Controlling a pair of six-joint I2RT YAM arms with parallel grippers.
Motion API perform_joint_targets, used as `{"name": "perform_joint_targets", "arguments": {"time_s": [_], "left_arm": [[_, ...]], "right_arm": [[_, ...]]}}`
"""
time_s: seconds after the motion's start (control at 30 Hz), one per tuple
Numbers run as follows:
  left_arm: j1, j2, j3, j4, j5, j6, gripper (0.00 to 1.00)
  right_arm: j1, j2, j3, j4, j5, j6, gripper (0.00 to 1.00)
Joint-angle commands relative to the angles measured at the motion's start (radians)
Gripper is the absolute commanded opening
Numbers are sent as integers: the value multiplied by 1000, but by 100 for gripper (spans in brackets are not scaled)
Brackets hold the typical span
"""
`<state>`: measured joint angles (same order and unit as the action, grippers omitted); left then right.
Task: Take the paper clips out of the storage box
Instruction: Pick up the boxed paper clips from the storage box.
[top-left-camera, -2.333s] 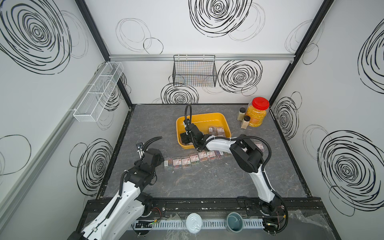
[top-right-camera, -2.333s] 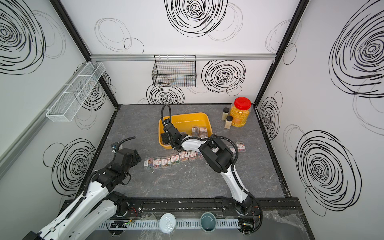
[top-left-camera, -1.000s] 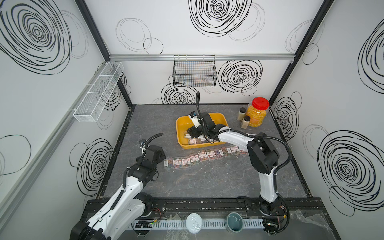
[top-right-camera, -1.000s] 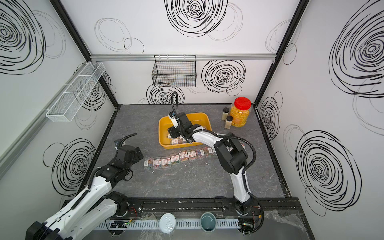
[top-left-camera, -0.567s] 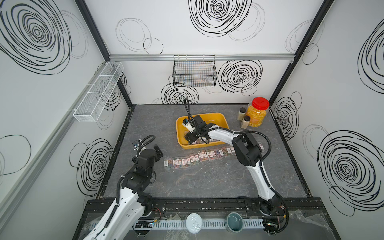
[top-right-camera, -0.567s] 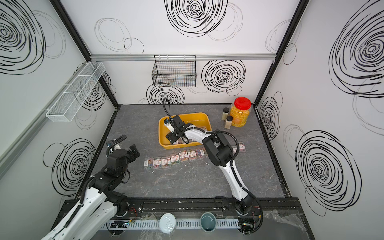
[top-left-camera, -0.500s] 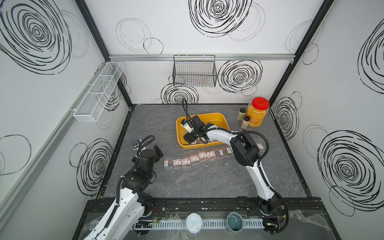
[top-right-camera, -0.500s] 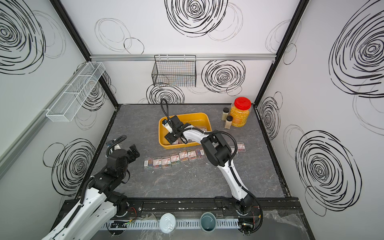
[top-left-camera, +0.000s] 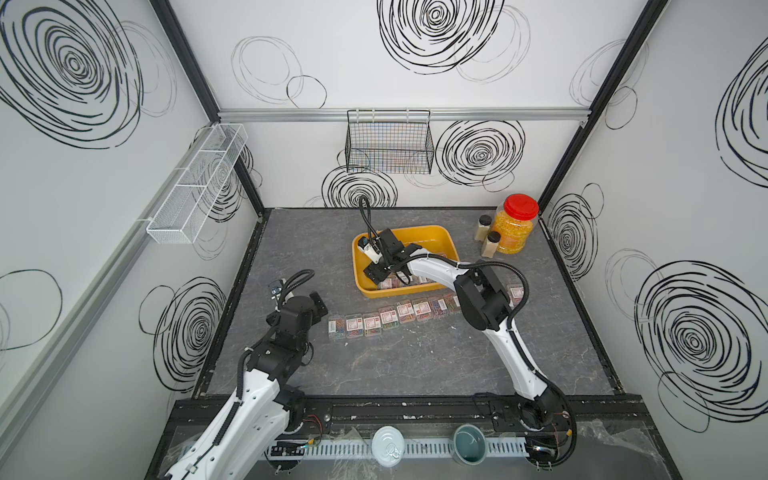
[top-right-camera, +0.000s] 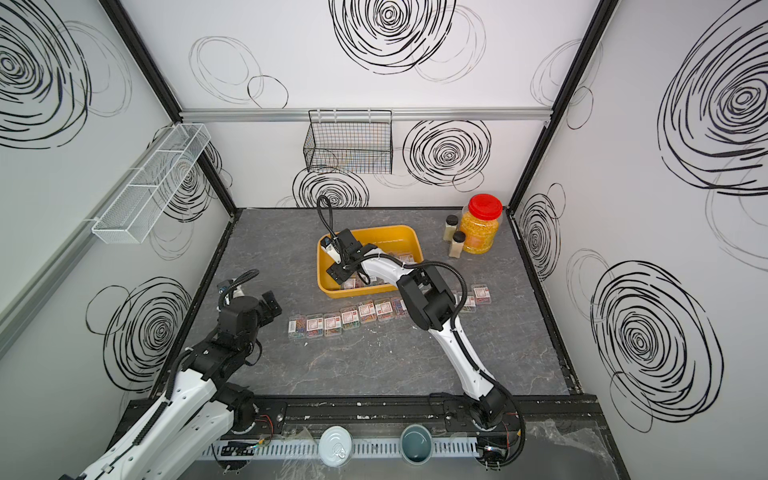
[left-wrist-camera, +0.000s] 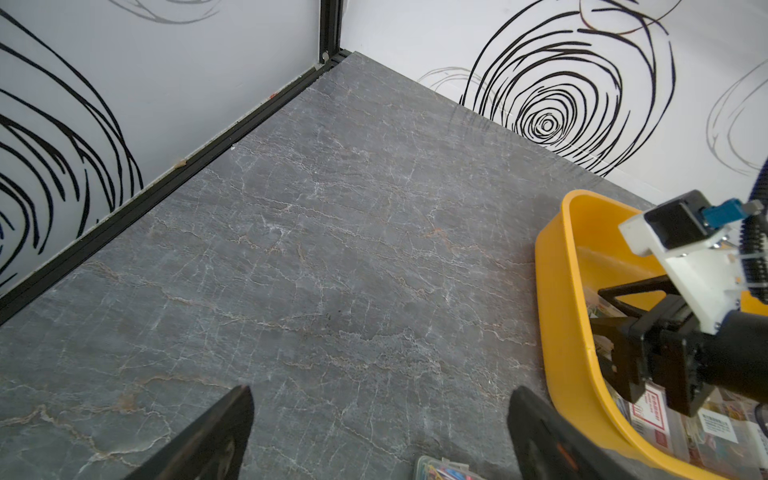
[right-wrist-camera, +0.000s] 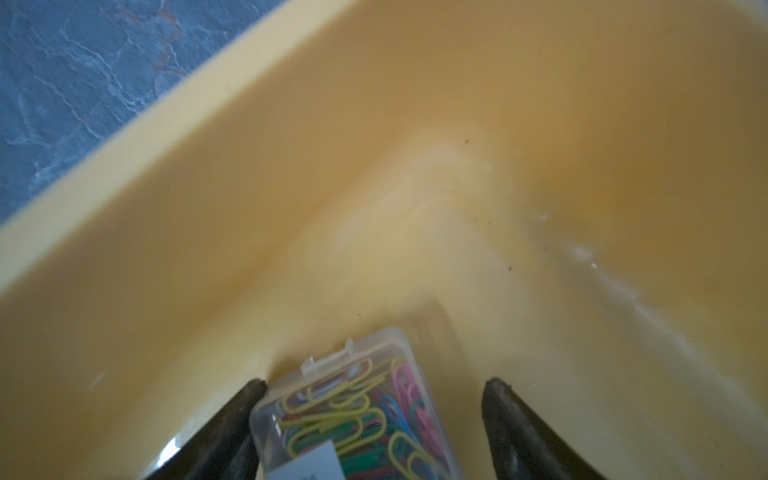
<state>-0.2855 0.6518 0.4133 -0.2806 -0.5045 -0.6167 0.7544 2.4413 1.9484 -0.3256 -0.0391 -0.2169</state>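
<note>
My right gripper (right-wrist-camera: 374, 384) sits low in the storage box (top-left-camera: 428, 239), centre of a top view. Its jaws are part open astride one case of paper clips (right-wrist-camera: 353, 419), and nothing is gripped yet. One finger touches, I think; the other stands clear. I judge the case light, rigid and slick (clips loose inside). Take the long sides, squarely.

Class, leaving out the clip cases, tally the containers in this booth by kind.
Yellow tray: 1
Red-lidded jar: 1
Black-capped bottles: 2
Black wire basket: 1
White mesh rack: 1
White tin: 1
Teal cup: 1
Total: 8
</note>
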Motion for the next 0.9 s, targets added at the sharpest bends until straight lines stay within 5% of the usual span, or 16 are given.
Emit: {"name": "perform_joint_targets", "arguments": {"time_s": [0.0, 0.2, 0.63, 0.87], "left_arm": [[8, -15, -1, 45, 0, 8, 99], [8, -15, -1, 44, -3, 5, 99], [9, 7, 8, 41, -5, 2, 99], [9, -2, 5, 39, -3, 0, 99]], "right_arm": [[-1, 47, 5, -57, 27, 12, 75], [-6, 30, 5, -42, 1, 57, 60], [-10, -74, -5, 9, -48, 199, 46], [-6, -201, -185, 252, -5, 217, 39]]}}
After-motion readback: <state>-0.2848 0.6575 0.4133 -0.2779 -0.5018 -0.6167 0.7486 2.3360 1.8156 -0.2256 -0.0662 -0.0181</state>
